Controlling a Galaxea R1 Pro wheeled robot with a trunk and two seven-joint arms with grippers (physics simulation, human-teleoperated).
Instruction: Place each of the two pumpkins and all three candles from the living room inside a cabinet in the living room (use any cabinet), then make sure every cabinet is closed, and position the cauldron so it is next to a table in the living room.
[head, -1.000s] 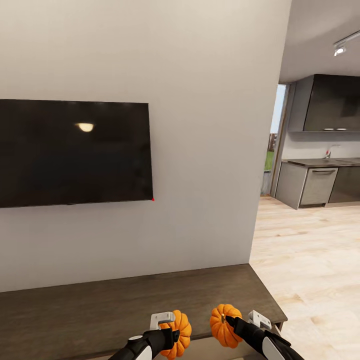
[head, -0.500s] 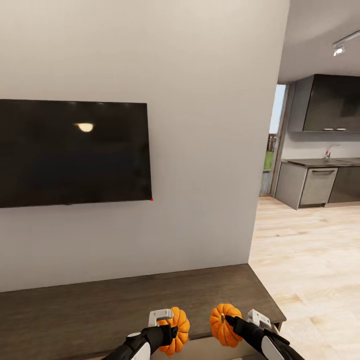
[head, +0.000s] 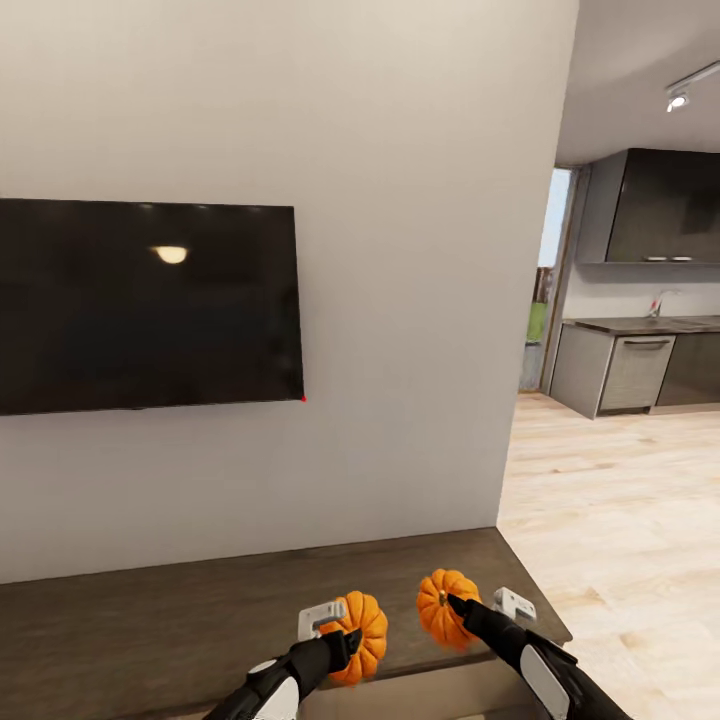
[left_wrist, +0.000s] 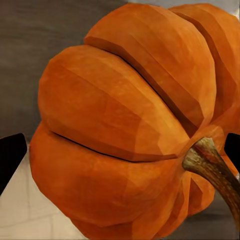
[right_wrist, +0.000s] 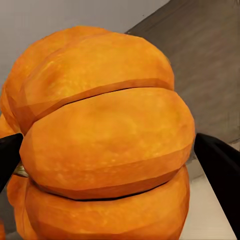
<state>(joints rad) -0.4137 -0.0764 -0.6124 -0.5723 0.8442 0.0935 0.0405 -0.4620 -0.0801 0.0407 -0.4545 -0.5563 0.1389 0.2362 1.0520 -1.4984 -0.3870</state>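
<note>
Each gripper holds a bright-orange ribbed pumpkin over the front edge of the long dark-brown cabinet (head: 200, 610) under the TV. My left gripper (head: 345, 640) is shut on one pumpkin (head: 362, 622), which looms large in the left wrist view (left_wrist: 125, 130) with its stem showing. My right gripper (head: 458, 612) is shut on the other pumpkin (head: 442, 606), seen close up in the right wrist view (right_wrist: 105, 145). The two pumpkins hang side by side, a small gap apart. The candles, cauldron and table are out of view.
A black wall-mounted TV (head: 140, 305) hangs above the cabinet on a pale wall. To the right, light wood floor (head: 610, 520) leads to a kitchen with grey cupboards (head: 640, 372) and a doorway.
Both grippers have lifted a little and moved forward over the cabinet top, carrying their pumpkins. The view shifted slightly between the oldest frame and now.
</note>
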